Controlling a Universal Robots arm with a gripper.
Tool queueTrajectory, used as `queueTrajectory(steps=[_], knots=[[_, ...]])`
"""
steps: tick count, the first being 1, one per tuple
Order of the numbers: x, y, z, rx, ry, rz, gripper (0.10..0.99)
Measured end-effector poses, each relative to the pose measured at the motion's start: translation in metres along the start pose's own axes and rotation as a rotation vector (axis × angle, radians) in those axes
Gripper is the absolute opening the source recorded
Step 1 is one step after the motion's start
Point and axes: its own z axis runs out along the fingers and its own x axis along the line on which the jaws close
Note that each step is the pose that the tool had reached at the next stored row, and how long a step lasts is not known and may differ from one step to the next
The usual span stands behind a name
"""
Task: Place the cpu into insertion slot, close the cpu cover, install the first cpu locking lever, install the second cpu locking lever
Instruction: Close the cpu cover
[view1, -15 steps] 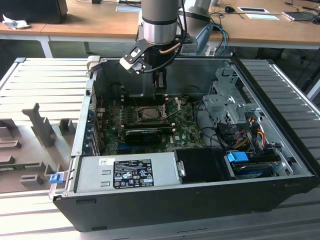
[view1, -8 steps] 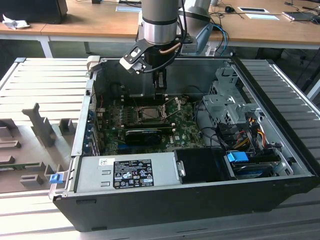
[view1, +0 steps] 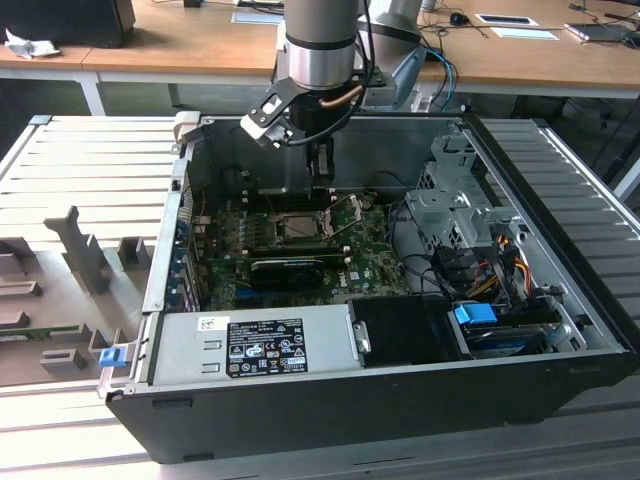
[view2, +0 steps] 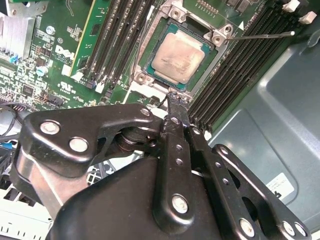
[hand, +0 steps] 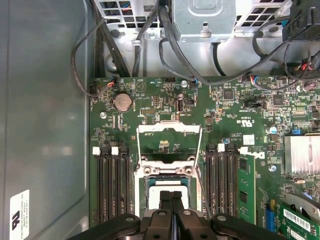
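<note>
looked into open case (view1: 350, 415) in exterior view: found gripper (view1: 320, 178) lowered over motherboard (view1: 375, 265), just above slot (view1: 300, 226), toward the case's far wall. noted fingers (view2: 172, 140) pressed together in both wrist views, nothing pinched between them. placed tips close by the slot's near rim in second wrist view; cannot tell whether touching. found cpu (view2: 177, 57) lying flat inside slot, pale face up, edges square with the metal rim. saw same chip in first wrist view partly hidden behind gripper (hand: 171, 196). found cover (hand: 169, 128) swung open, standing off the slot on the side away from the gripper, green board visible through its central opening. saw one lever (view2: 264, 34) unlatched, a thin rod slanting out over memory slots (view2: 240, 65) beside the socket. counted memory slots on both sides of slot in first wrist view. noted long black card (view1: 285, 268) just beside slot on its near side in exterior view, and power supply (view1: 250, 342) nearer again, against the case's front wall.
</note>
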Motion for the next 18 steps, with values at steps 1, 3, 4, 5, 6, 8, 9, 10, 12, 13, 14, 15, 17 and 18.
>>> queueTrajectory(steps=[1, 3, 4, 5, 6, 8, 9, 10, 12, 13, 14, 15, 17, 18], knots=[[0.0, 0.0001, 0.0, 0.0, 0.0, 0.0, 0.106], [0.0, 0.0004, 0.0, 0.0, 0.0, 0.0, 0.106], [0.0, 0.0005, 0.0, 0.0, 0.0, 0.0, 0.106], [0.0, 0.0007, 0.0, 0.0, 0.0, 0.0, 0.106], [0.0001, 0.0009, 0.0001, 0.0, 0.0001, 0.0, 0.106], [0.0001, 0.0012, 0.0001, 0.0, 0.0001, 0.0, 0.106], [0.0, 0.0013, 0.0001, 0.0, 0.0, 0.0, 0.106], [0.0001, 0.0015, 0.0001, 0.0, 0.0, 0.0, 0.106], [0.0001, 0.0021, 0.0001, 0.0, 0.0, 0.0, 0.106], [0.0001, 0.0024, 0.0001, 0.0, 0.0, 0.0, 0.106], [0.0001, 0.0029, 0.0002, 0.0, 0.0, 0.0, 0.106], [0.0001, 0.0033, 0.0002, 0.0, 0.0, 0.0, 0.106], [0.0001, 0.0038, 0.0002, 0.0, 0.0001, 0.0, 0.106], [0.0001, 0.004, 0.0002, 0.0, 0.0, 0.0, 0.106]])
